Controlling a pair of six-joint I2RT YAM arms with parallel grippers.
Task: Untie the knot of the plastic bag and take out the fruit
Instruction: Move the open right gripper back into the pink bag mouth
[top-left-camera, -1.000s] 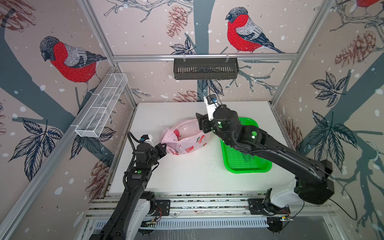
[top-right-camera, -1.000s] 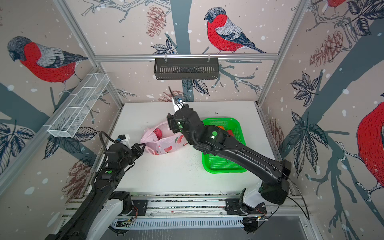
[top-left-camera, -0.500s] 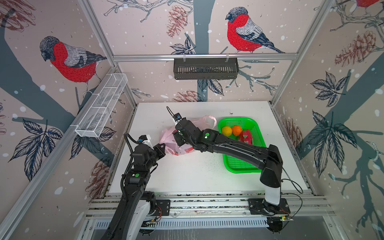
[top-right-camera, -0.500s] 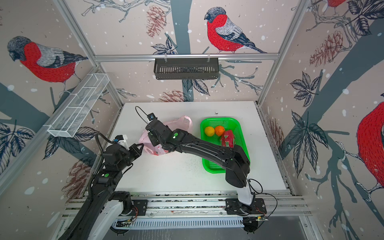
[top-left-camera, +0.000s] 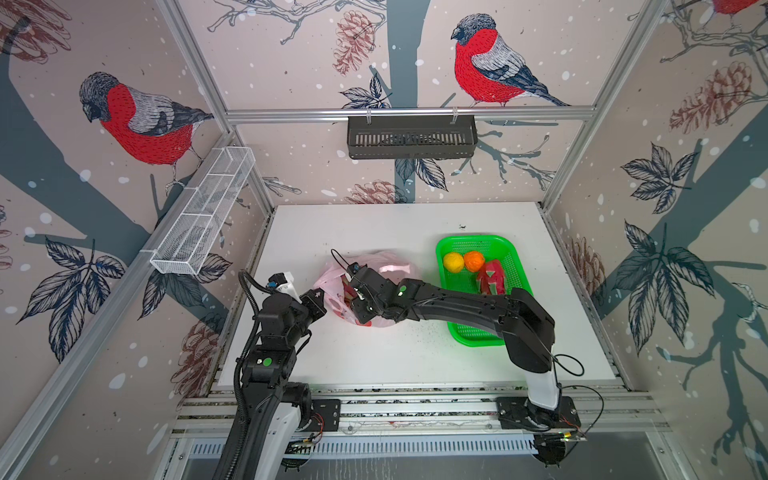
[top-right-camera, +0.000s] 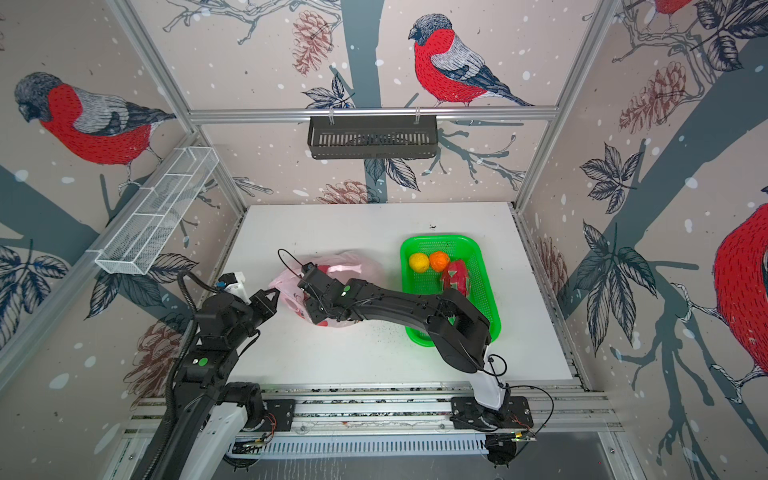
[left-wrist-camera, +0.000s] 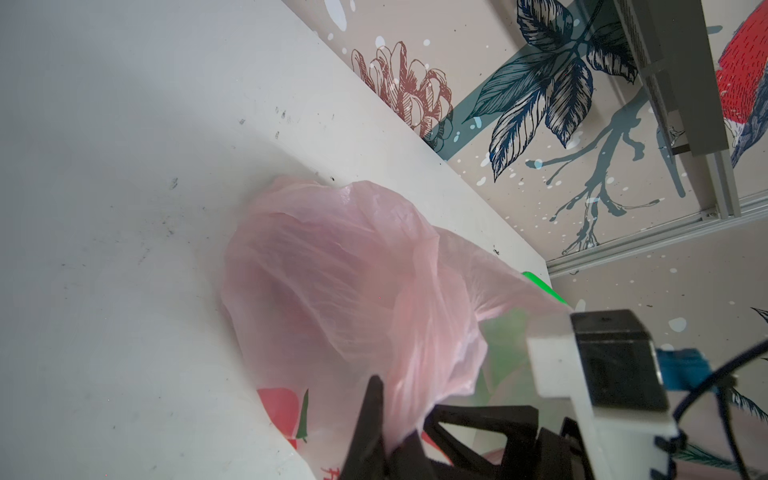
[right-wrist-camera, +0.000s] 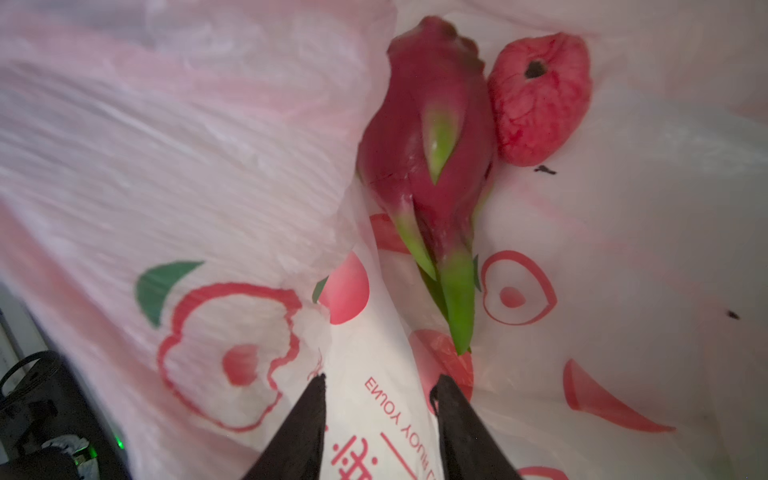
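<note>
Roughly, the bag (top-left-camera: 386, 259) lies left of the table's (top-left-camera: 415, 357) middle. The basket (top-left-camera: 478, 241) sits near the right edge, with a narrow bare strip between them. Wide bare table runs behind both to the back wall, and in front of them to the near edge. The right arm lies across that near part and over the basket's near corner. The left gripper (top-left-camera: 322, 297) meets the bag from the left, its arm reaching in over the table's near edge, at the left.

Counted: one bag, one basket, two grippers, five fruit. Three lie in the basket: a yellow ball (top-left-camera: 453, 262) touching an orange (top-left-camera: 473, 260), and a dragon fruit (top-left-camera: 492, 280) just beside them. Two lie in the bag, touching each other: a second dragon fruit (right-wrist-camera: 424, 145) and a red fruit (right-wrist-camera: 540, 99).

Both top views show the basket's three but little of the bag's inside, which the right arm covers. The right wrist view alone shows the two bagged fruit. It also shows the right gripper (right-wrist-camera: 380, 378) inside the bag, jaws partly apart, with only the printed film lying beneath the gap. Its tips stop short of the second dragon fruit's green tip. The left wrist view alone shows the left gripper's jaws closed on a fold of the bag's film, and a green sliver of basket past the bag.
</note>
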